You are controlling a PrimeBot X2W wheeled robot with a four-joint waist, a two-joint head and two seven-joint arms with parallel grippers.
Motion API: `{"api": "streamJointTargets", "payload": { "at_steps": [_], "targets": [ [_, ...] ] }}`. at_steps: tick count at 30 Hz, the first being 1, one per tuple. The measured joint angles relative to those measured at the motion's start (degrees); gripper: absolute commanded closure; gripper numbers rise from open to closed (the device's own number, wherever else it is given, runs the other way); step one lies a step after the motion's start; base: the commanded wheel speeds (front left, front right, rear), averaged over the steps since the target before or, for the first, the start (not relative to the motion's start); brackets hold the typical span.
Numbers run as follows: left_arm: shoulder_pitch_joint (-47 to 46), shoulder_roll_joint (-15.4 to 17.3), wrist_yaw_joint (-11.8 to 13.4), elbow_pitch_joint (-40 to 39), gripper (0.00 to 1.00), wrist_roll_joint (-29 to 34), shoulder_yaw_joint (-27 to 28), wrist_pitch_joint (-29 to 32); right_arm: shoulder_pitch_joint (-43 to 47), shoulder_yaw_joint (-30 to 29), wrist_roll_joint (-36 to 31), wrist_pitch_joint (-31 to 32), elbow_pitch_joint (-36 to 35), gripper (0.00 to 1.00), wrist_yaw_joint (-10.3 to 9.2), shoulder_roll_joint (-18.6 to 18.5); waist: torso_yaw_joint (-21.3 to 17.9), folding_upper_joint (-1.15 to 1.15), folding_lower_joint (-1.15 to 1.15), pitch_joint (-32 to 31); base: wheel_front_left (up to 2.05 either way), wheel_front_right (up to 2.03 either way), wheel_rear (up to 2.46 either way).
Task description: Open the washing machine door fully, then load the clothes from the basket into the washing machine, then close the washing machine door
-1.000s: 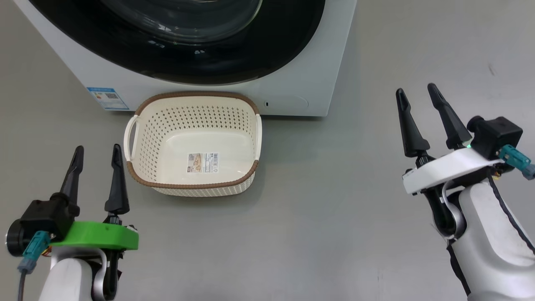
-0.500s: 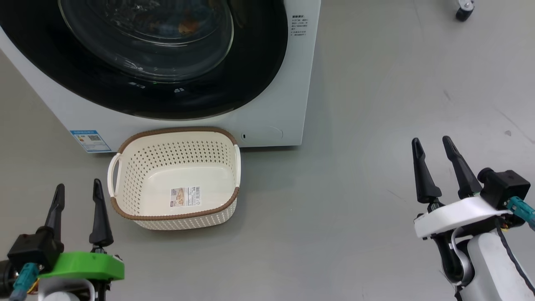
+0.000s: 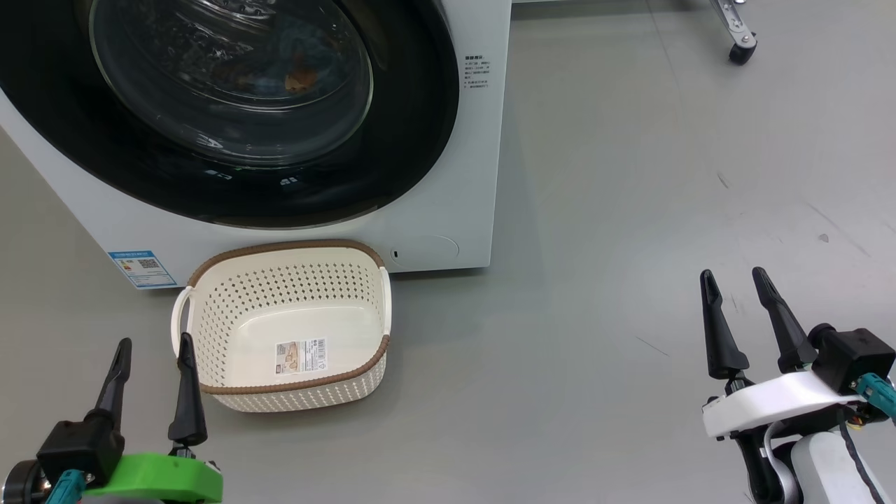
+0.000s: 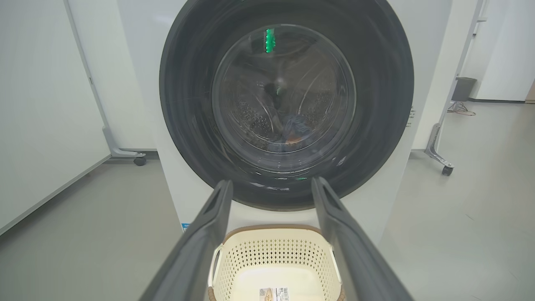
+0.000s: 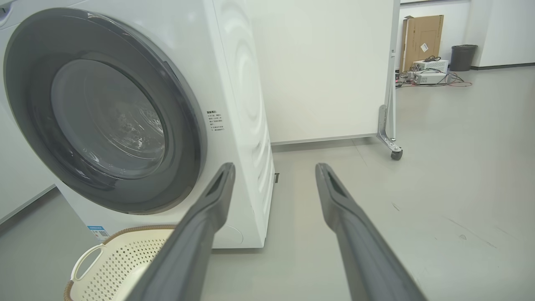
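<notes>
1. Since a second ago the whole head view has shifted, a camera move: more of the washing machine (image 3: 448,210) front now shows, and both grippers sit lower in the picture.
2. The left gripper (image 3: 155,341) hangs above the grey floor (image 3: 595,315) with its two dark fingers spread apart and nothing between them.
3. The right gripper (image 3: 732,273) hangs with its fingers parted about as wide, also holding nothing.
4. The cream-white basket (image 3: 280,294) stands just ahead of the left gripper; in the left wrist view it lies low between the two fingers, its bottom sticker (image 3: 301,355) in plain sight.
5. Whether the left gripper's inner finger touches the basket's near corner cannot be told.
6. Beyond the basket, straight ahead of the left gripper, the washing machine door (image 3: 392,140) lies shut, flush against the white front.
7. Behind its glass, light-blue and orange-brown clothes (image 4: 292,125) lie low in the steel drum.
8. From the right gripper, the machine stands ahead and to the left, with the basket well apart on the same side.
9. A blue label sticker (image 3: 142,269) marks the machine's lower corner, just ahead of the left gripper's outer finger.
</notes>
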Motion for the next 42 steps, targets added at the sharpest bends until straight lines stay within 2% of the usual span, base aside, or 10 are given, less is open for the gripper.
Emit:
{"api": "streamJointTargets", "payload": {
  "at_steps": [38,39,42],
  "targets": [
    [3.36,0.05,-0.23,-1.55,0.0,0.01,-2.24,0.0,5.06,-1.41,-2.16,0.0,-3.43,0.0,0.75,1.88,2.57,0.0,0.0,-1.02,0.0,0.0,0.0],
    [3.36,0.08,-0.23,-1.68,1.0,0.18,-2.19,0.0,5.06,-1.43,-2.18,0.0,-3.46,1.0,0.84,1.89,2.55,0.0,0.0,-1.0,0.0,0.0,0.0],
    [3.44,-0.49,-0.23,0.12,1.0,0.04,-2.48,0.02,5.73,-1.14,-2.15,0.01,-1.83,1.0,0.92,2.33,2.55,0.0,0.0,-0.99,0.0,0.0,0.0]
  ]
}}
